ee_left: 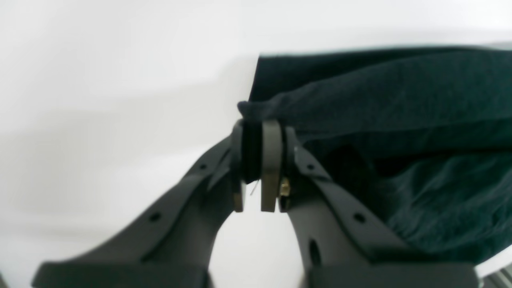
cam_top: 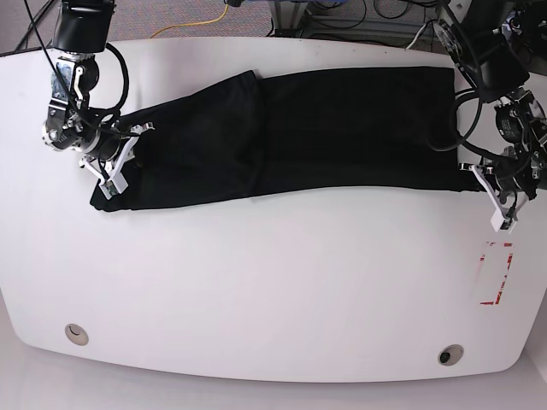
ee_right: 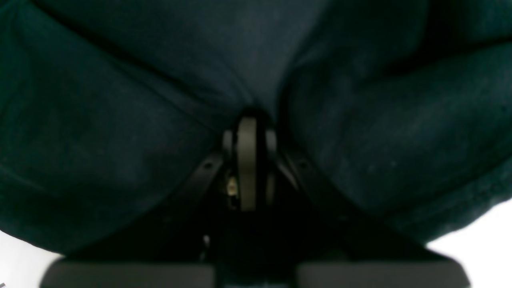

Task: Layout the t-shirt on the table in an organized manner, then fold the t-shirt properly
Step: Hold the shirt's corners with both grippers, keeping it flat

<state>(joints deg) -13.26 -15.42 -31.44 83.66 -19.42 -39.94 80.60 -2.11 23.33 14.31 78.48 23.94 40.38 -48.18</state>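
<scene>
T-shirt [cam_top: 325, 128] lies stretched across the far half of the surface [cam_top: 273, 290], soft, light and limp, so we pinch its end corners with left claw [ee_left: 258, 128] and right claw [ee_right: 248, 124] clamped on cloth.

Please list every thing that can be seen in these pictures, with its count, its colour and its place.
t-shirt: one, black, folded into a long band across the far half of the table.
table: one, glossy white, under everything.
red tape outline: one, red, near the table's right edge in the base view.
metal grommets: two, silver, along the near edge.
cables: several, yellow and dark, behind the table.
left gripper: one, dark grey, shut on a t-shirt edge.
right gripper: one, dark grey, shut on the t-shirt.
</scene>
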